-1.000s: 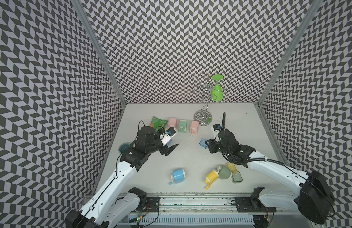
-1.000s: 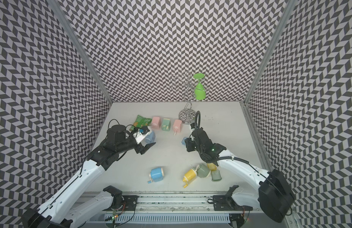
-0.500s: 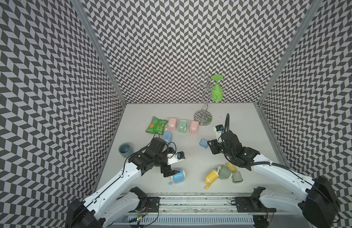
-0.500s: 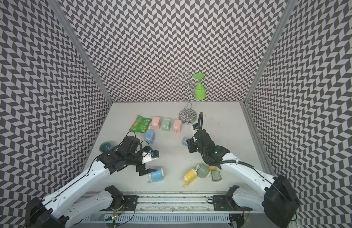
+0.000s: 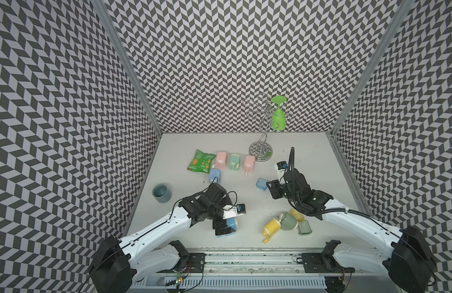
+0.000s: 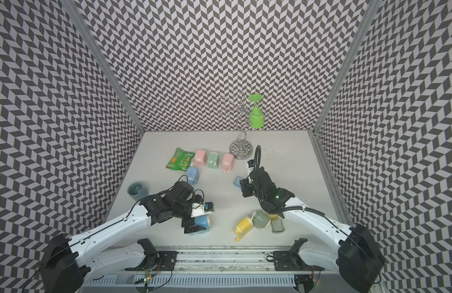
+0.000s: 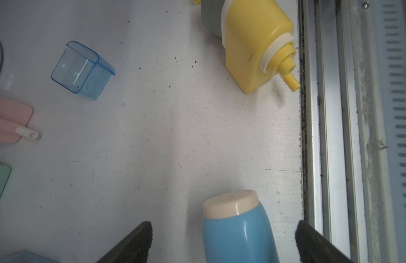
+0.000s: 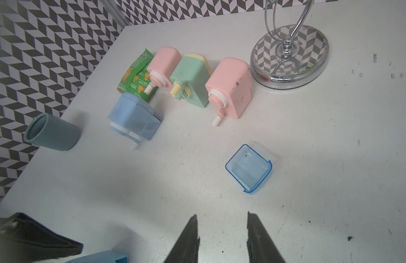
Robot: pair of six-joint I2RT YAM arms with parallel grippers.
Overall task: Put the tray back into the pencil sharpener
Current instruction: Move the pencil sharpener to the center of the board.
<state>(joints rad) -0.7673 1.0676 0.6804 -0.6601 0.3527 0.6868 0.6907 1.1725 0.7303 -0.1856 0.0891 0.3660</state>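
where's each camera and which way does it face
Top views: high in front, facing down and back; left arm, right arm show.
Left wrist: on the left arm, faces down at the sharpener between the open left gripper.
Right wrist: on the right arm, faces the tray past the open right gripper.
Shared: both wrist views show the tray.

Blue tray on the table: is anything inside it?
The blue tray looks empty in the right wrist view: only the white table shows through its clear floor, with a speck or two. Nothing hides its interior.
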